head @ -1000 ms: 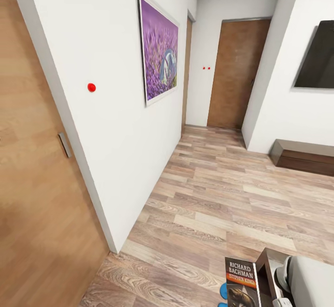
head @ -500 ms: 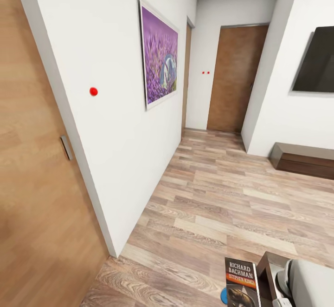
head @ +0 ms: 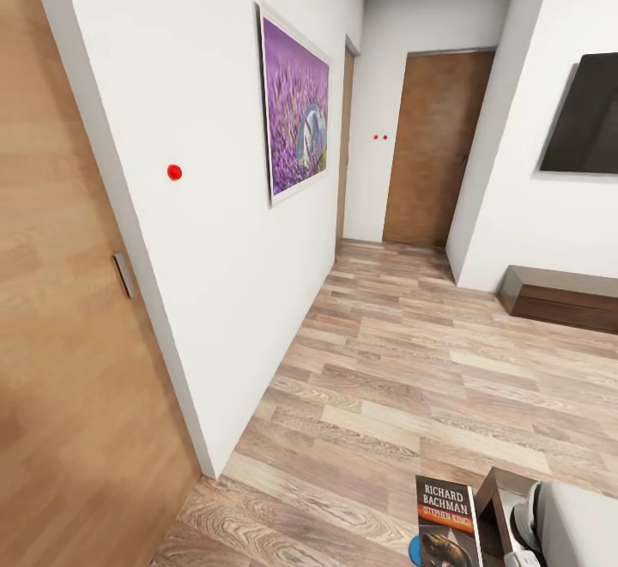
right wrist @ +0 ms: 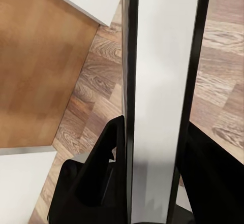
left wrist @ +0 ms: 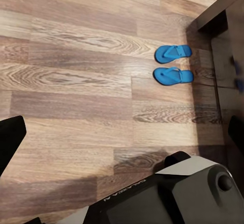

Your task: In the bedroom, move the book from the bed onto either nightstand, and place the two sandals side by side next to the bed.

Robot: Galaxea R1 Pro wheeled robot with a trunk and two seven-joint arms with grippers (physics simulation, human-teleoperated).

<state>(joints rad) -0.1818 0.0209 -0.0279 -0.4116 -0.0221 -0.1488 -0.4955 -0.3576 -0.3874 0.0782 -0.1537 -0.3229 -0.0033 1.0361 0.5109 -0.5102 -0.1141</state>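
1. Gripping the book (head: 447,522) edge-on, the right gripper (right wrist: 152,148) held it upright above the floor.
2. Thick and stiff, it seemed best pinched near its spine.
3. Whether the left gripper (left wrist: 10,137) was spread or closed could not be told.

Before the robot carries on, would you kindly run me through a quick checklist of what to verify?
1. Book held upright in the right gripper: ok; the fingers clamp its edge.
2. Sandals side by side on the wood floor: ok.
3. Sandals next to the bed: cannot tell; dark furniture beside them is unclear.
4. Nightstand located: cannot tell.
5. Left gripper free: cannot tell; its fingers are not clearly shown.
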